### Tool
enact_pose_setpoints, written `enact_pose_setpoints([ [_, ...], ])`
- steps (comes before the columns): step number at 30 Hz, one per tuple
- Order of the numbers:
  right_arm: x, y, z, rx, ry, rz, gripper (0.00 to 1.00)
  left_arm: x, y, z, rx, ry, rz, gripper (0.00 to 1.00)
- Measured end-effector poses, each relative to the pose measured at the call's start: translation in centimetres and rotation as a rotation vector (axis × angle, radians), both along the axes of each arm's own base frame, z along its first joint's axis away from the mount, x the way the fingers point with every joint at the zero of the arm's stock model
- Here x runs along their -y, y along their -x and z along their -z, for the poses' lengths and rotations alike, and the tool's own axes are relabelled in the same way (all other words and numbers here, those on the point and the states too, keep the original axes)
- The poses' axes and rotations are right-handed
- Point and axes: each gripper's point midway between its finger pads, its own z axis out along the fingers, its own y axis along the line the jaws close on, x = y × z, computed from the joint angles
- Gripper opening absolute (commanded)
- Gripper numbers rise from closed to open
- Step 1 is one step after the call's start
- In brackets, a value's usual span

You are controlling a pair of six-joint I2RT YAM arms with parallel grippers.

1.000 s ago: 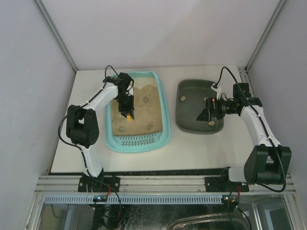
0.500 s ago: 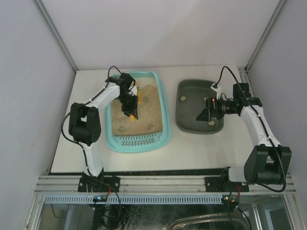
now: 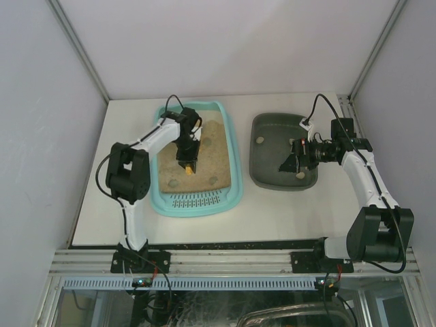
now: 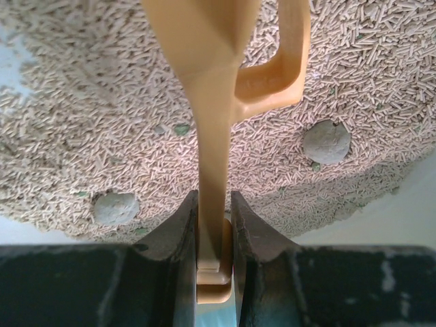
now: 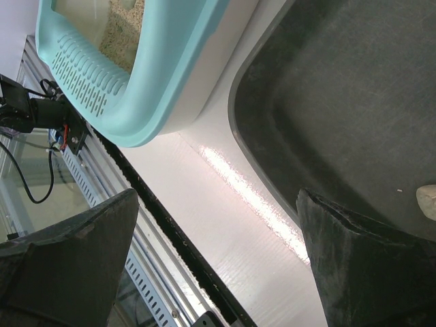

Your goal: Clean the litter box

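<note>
The litter box [image 3: 236, 172] is a light turquoise tray holding tan pellet litter, with a slotted grate [image 3: 196, 201] at its near end. My left gripper [image 3: 187, 162] hovers over the litter, shut on the handle of an orange scoop [image 4: 216, 136]. In the left wrist view its jaws clamp the handle on both sides [image 4: 215, 231]. Grey clumps [image 4: 326, 142] [image 4: 114, 208] lie on the litter beneath the scoop. My right gripper [image 3: 290, 163] is open and empty over the near part of the dark grey tray [image 3: 267, 176]. Its fingers [image 5: 68, 259] stand wide apart.
The dark grey tray [image 5: 354, 102] stands right of the litter box [image 5: 157, 75] and holds three pale clumps [image 3: 259, 140] [image 3: 298, 174]. More clumps [image 3: 174, 182] [image 3: 213, 180] sit near the grate. White walls close in three sides; a metal rail [image 3: 231, 262] runs along the near edge.
The left arm has swung its elbow and wrist to the right, carrying the scoop slightly right over the litter. The right arm has not moved.
</note>
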Motion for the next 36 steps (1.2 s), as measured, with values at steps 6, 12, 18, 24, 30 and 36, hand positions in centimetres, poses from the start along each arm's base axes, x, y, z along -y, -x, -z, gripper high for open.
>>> enact_pose_setpoints([
  [6,0.0,0.0,0.0,0.000,0.000,0.000,1.00,1.4,0.2,1.0,-0.023,-0.015,0.047,0.00],
  [12,0.0,0.0,0.0,0.000,0.000,0.000,1.00,2.6,0.1,1.3,-0.025,0.005,0.070,0.00],
  [18,0.0,0.0,0.0,0.000,0.000,0.000,1.00,5.8,0.3,0.6,-0.047,0.184,0.091,0.00],
  [24,0.0,0.0,0.0,0.000,0.000,0.000,1.00,8.6,0.4,-0.2,-0.057,0.350,0.117,0.00],
  [30,0.0,0.0,0.0,0.001,0.001,0.000,1.00,9.9,0.7,0.1,-0.055,0.482,0.091,0.00],
  [36,0.0,0.0,0.0,0.000,0.003,0.001,1.00,9.8,2.9,-0.2,-0.067,0.552,0.055,0.00],
])
